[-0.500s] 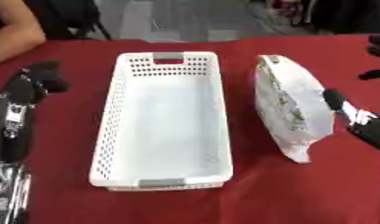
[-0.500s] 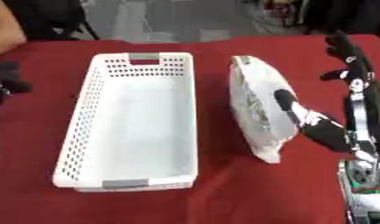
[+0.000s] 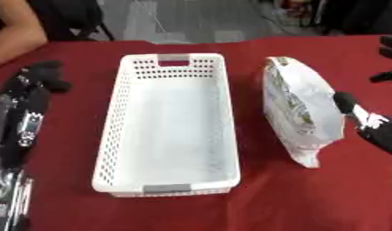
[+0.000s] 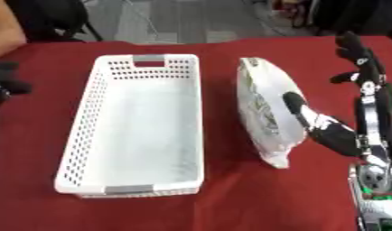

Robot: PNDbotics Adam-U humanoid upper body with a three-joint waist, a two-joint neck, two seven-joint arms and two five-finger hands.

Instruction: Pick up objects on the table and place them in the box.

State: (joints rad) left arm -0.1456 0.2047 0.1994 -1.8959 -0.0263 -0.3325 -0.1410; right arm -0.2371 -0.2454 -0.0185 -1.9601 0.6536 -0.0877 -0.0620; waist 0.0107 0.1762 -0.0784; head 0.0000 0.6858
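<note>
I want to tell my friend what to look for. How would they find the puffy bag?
Start at the red table and find the long white basket full of little holes. Just to its right lies the white bag, with printed patterns along its edge and a pinched bottom end. It is the only soft, crinkly thing there, and the fingers of the robot's right hand hover above its side.

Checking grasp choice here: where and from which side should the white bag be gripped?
Probably mid-length, from its right. The bag lies flat and long beside the basket, its right edge free, and the right hand still has its fingers in the air above it. The narrow near end looks floppy.
</note>
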